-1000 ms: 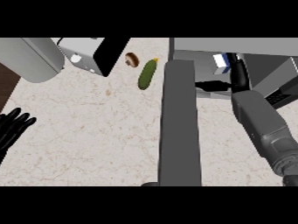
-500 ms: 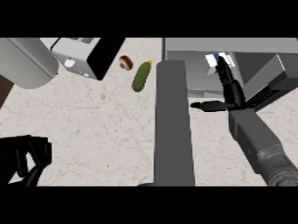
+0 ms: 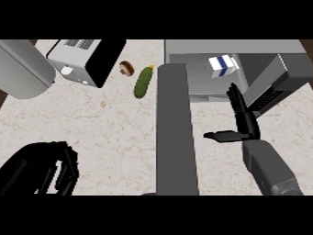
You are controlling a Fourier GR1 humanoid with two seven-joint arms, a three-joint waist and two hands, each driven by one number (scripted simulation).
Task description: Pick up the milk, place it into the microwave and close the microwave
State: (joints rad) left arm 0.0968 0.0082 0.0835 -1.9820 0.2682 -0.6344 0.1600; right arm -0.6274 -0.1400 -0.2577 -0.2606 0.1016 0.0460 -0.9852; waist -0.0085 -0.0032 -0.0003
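Head view: the milk (image 3: 222,65) is a small white carton with a blue panel, standing upright inside the microwave (image 3: 203,50) at about 1 o'clock, on the grey floor of its cavity. The microwave door (image 3: 177,128) stands open and shows as a long flat grey slab running from the cavity's left edge down to 6 o'clock.

The right hand (image 3: 243,120) lies at 3 o'clock just outside the cavity, fingers straight and pointing toward the milk, thumb stuck out to the left, holding nothing. The left hand (image 3: 40,170) sits at 8 o'clock with its fingers curled in, nothing visible in them.

The counter (image 3: 108,133) is pale speckled stone, with dark wood beyond its edges. At 11 o'clock stands a boxy white-and-black toaster (image 3: 84,59), beside a smooth grey cylinder (image 3: 16,66) at 10 o'clock. A long green cucumber (image 3: 144,81) and a small round brown item (image 3: 126,68) lie near 12 o'clock.
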